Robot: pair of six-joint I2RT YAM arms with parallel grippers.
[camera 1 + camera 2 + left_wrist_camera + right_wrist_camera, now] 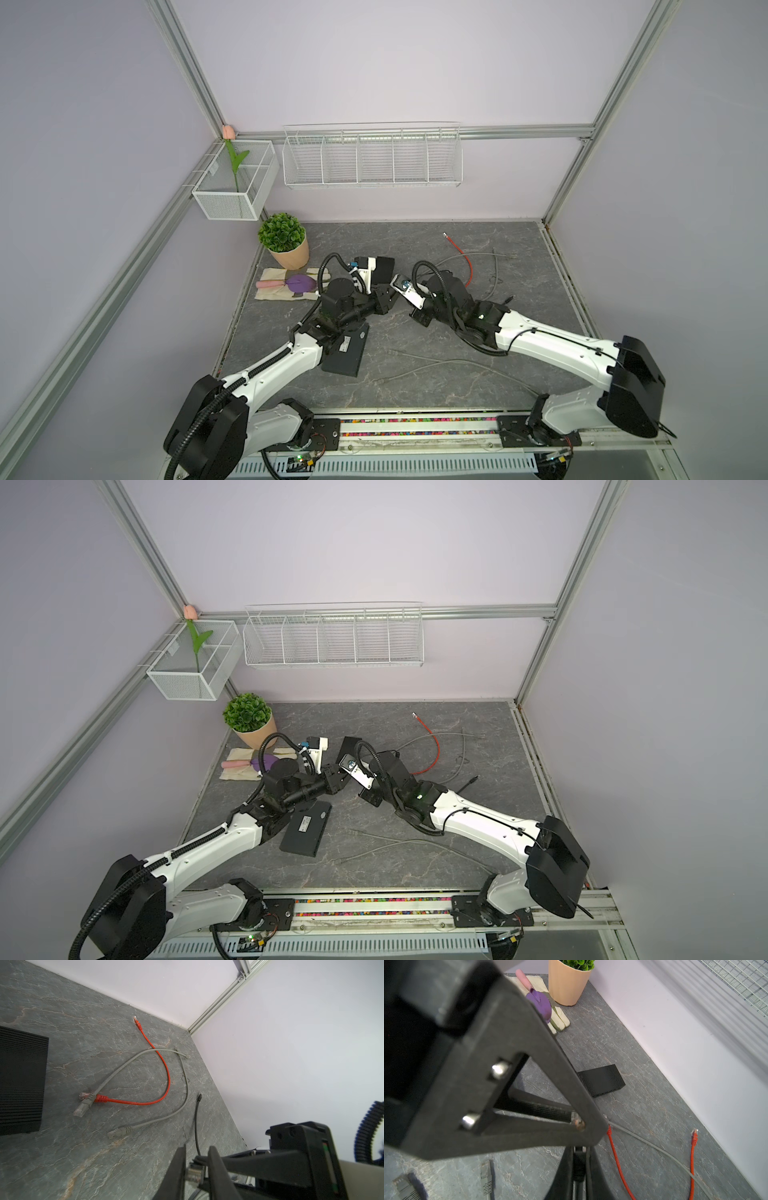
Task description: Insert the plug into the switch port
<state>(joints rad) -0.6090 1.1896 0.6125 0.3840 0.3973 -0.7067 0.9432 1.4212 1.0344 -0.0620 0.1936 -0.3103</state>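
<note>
Meeting tip to tip just below the middle of both top views, the two arms sit low over the grey table (436, 332).

- Left gripper (197, 1149): fingers (176, 1167) narrowly apart, with the clear plug (194, 1175) between them. Whether they press on it cannot be told.
- Right gripper (579, 1149): fingers together, pinched on the black cable (196, 1126) just behind the plug. The cable's other end lies on the table, right of centre in a top view (509, 298).
- Black ribbed box (384, 266): just above the grippers, near the plug but apart from it.
- Flat black box with a white label (345, 353): lower left of centre, partly under the left arm. Which of the two boxes is the switch cannot be told.
- Red cable (465, 259): upper right of centre, crossed by a grey cable (124, 1064).
- Two more grey cables (436, 363): below centre.
- Potted plant (284, 239), gloves (282, 286) and purple trowel (301, 284): at the table's left edge.
</note>
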